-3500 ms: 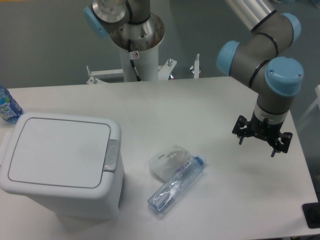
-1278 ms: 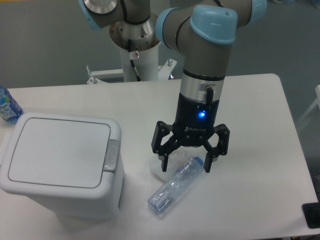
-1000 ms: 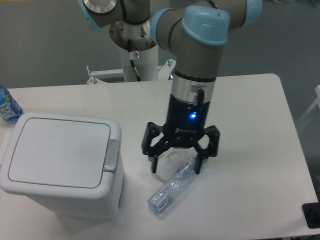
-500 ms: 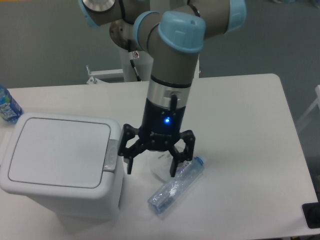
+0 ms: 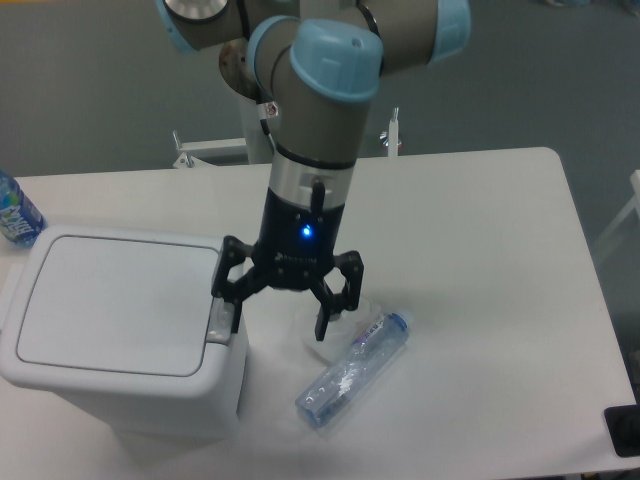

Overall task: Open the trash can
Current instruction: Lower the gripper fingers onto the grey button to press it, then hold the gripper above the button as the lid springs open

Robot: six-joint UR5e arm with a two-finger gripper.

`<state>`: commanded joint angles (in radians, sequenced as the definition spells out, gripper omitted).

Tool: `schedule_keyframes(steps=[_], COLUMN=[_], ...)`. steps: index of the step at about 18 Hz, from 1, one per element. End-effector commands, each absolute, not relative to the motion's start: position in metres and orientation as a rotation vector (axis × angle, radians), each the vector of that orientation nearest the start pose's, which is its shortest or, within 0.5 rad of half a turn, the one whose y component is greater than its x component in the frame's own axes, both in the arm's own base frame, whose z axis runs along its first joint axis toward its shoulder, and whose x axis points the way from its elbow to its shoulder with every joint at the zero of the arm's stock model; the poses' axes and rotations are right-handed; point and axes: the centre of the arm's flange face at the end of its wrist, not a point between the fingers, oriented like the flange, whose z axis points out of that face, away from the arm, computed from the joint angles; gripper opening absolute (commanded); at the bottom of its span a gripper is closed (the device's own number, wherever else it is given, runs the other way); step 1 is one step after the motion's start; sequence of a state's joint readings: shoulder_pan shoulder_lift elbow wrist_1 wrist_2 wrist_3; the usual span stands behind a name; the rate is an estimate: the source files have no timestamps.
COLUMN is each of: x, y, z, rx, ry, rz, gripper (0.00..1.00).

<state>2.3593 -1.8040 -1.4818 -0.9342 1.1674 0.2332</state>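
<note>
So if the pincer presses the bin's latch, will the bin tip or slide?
The trash can looks broad and boxy, so tipping seems unlikely. Its thin plastic suggests lightness, so it might slide slightly. The open pincer sits near the grey latch.

1 clear plastic bottle (image 5: 353, 368) lies on the white table (image 5: 480, 250); another bottle (image 5: 15, 214) stands far left.

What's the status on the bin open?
Gripper open, empty, one finger over the grey latch. Trash can lid shut. Plastic bottle and clear wrapper beside the bin, not in the way.
</note>
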Motion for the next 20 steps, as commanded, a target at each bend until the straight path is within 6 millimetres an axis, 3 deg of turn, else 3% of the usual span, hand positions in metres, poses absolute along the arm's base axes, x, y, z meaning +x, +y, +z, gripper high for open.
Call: schedule_keyframes(steps=[5,13,17,20], x=[-0.319,-0.317,-0.316,-0.328], y=[0.562,0.564,0.563,0.56], z=[0.471,0.468,0.478,0.493], rx=[-2.474,-2.479,-2.468,-2.44], ry=[-0.575,-0.572,-0.565,-0.557], rz=[-0.146,-0.151,-0.143,-0.105], gripper=[1.0,1.0,1.0,1.0])
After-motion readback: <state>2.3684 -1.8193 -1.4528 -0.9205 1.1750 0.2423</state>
